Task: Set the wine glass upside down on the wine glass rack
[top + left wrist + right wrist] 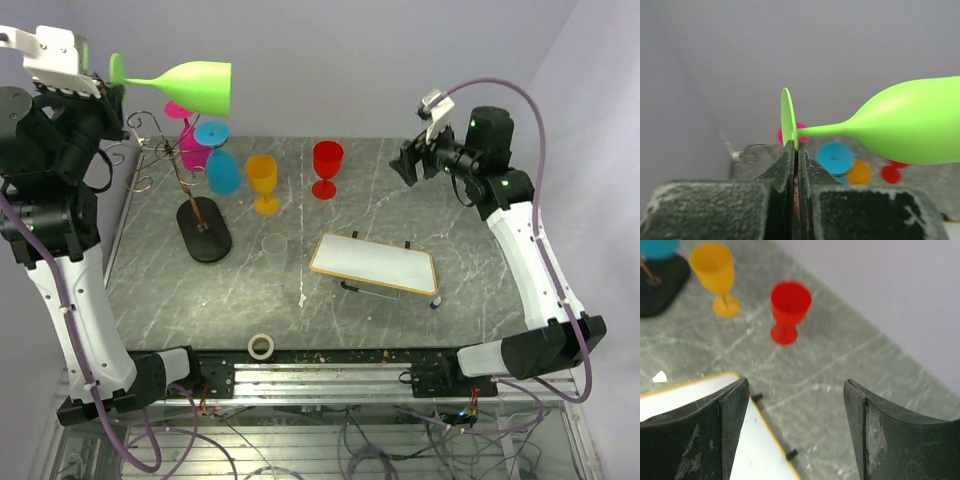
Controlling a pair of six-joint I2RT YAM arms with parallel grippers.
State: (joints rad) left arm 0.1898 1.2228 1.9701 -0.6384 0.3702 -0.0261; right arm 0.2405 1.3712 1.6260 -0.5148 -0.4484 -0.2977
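The green wine glass [198,85] lies on its side in the air, high above the table, bowl pointing right. My left gripper [106,88] is shut on the rim of its round foot [787,117]; the stem and bowl [912,125] stretch off to the right of the gripper [796,145]. The wine glass rack [204,230], dark wire with scroll arms [150,145], stands below and slightly right of the glass. A pink glass [190,148] and a blue glass [222,170] hang on it. My right gripper [408,162] hovers open at the back right, holding nothing [796,390].
An orange glass [263,180] and a red glass [327,165] stand upright behind the table's middle. A clear cup [274,248] sits near the rack's base. A white board with a yellow edge [375,265] lies right of centre, and a tape roll [261,346] at the front edge.
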